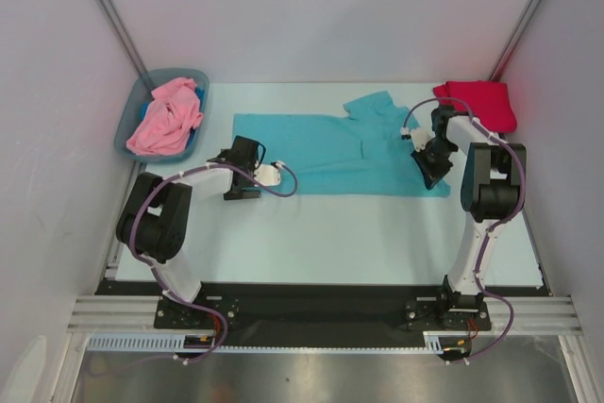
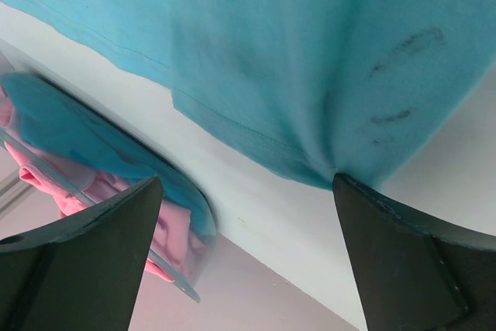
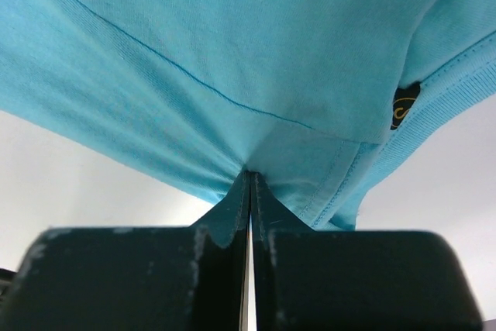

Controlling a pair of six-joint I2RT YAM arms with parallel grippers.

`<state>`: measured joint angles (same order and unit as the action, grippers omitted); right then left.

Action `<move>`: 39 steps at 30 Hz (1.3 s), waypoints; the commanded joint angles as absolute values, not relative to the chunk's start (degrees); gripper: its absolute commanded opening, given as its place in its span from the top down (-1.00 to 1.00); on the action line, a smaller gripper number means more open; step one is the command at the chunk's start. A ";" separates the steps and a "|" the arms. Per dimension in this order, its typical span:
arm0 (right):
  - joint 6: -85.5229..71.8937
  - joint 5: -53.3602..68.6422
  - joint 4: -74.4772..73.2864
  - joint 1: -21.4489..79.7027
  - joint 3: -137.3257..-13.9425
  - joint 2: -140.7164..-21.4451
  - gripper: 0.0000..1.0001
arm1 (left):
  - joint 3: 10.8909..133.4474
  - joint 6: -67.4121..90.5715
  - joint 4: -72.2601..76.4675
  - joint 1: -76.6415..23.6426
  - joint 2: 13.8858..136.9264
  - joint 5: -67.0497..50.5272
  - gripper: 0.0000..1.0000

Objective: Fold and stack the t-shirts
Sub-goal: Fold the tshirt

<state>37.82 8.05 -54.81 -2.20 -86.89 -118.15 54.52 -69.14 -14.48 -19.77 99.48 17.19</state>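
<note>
On the pale table [image 1: 311, 233], across its far half: teal t-shirt [image 1: 311, 153], spread flat, long side running left to right, one sleeve pointing to the far side.

At the left edge of this shirt: left gripper [image 2: 246, 180], low over the table, jaws wide apart, nothing between them. Seen from the left wrist camera, one fingertip [image 2: 364, 207] just at a corner of the hem [image 2: 232, 133]; touching or not, cannot tell. Above that finger, a few dark smudges [image 2: 407, 44] on the cloth.

At the near right corner of the same shirt: right gripper [image 3: 249, 176], jaws fully closed, pinching a small fold of the teal cloth. Cloth rising into a narrow peak between the two fingers, with taut creases running toward the pinch. Just to the right of the pinch in the right wrist view, ribbed collar edge [image 3: 434, 91] and a small dark label [image 3: 403, 106] behind it.

At the far right corner of the table: red t-shirt [image 1: 477, 101], in a compact bundle, just beyond the right arm.

At the far left, beside the corner of the table: grey-blue bin [image 1: 201, 77], with pink t-shirt [image 1: 165, 125] crumpled inside and reaching over the near rim. Next to it in the bin, a piece of blue cloth [image 1: 194, 136].
</note>
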 commanded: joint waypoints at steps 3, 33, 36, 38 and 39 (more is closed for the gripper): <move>40.07 4.66 -61.43 -3.25 -84.64 -115.93 1.00 | 50.10 -69.08 -25.40 -20.83 99.40 13.01 -0.99; 46.58 4.22 -63.63 -1.93 -77.70 -111.71 1.00 | 41.23 -68.91 -32.96 -26.19 90.80 9.93 -0.99; 46.93 4.31 -64.16 -1.85 -76.99 -111.45 1.00 | 40.87 -68.47 -33.22 -26.72 90.26 9.93 -0.99; 47.46 4.66 -64.86 -1.85 -76.82 -111.36 1.00 | 40.96 -67.59 -34.10 -26.98 90.18 9.67 -0.99; 47.63 4.66 -65.21 -1.85 -76.82 -111.36 1.00 | 40.61 -67.50 -34.19 -27.07 90.00 9.67 -1.00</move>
<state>45.89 6.26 -61.01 -1.93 -77.78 -113.32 44.40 -70.96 -22.13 -26.44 89.01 16.71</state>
